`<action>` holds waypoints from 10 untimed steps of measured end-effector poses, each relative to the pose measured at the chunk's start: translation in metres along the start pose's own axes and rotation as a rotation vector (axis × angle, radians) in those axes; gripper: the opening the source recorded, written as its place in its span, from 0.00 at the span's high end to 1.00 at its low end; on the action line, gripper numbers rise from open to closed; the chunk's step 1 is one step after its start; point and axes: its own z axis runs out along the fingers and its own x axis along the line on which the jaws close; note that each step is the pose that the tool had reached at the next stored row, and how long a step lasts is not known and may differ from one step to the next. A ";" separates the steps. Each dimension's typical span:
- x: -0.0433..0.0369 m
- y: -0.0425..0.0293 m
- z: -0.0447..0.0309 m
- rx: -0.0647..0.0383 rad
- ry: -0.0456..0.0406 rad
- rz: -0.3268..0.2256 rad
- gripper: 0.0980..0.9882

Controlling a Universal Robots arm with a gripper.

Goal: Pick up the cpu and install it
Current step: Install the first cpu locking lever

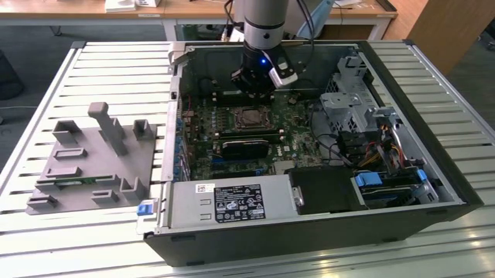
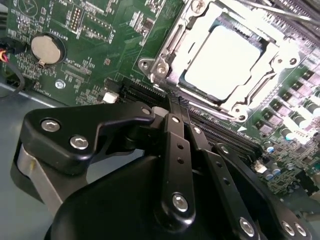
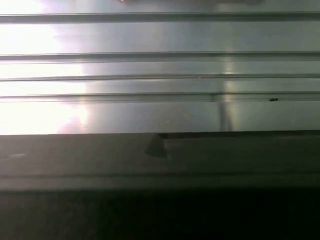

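The cpu (image 2: 222, 60), a flat square chip with a bright silvery top, lies inside the metal socket frame (image 2: 165, 55) on the green motherboard (image 2: 95, 30). The exterior view shows the same chip (image 1: 249, 119) in the middle of the board, inside the open computer case (image 1: 433, 174). My gripper (image 1: 254, 95) hangs just above and behind the socket. In the second wrist view its two black fingers (image 2: 176, 130) lie side by side, shut, with nothing between them, and their tips stop short of the socket's near corner.
A grey holder block (image 1: 85, 156) with a green memory stick (image 1: 73, 180) sits on the slatted metal table (image 1: 93, 63) at the exterior view's left. The case also holds a power supply (image 1: 232, 202), a drive cage (image 1: 348, 104) and cables. A coin battery (image 2: 47, 48) sits on the board.
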 end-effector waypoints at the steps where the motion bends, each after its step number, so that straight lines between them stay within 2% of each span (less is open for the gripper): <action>1: 0.0000 0.0001 0.0003 0.003 -0.0001 0.000 0.99; 5: 0.0001 0.0004 0.0020 0.011 -0.0001 0.000 0.99; 10: 0.0001 0.0012 0.0038 0.011 -0.0002 0.000 0.99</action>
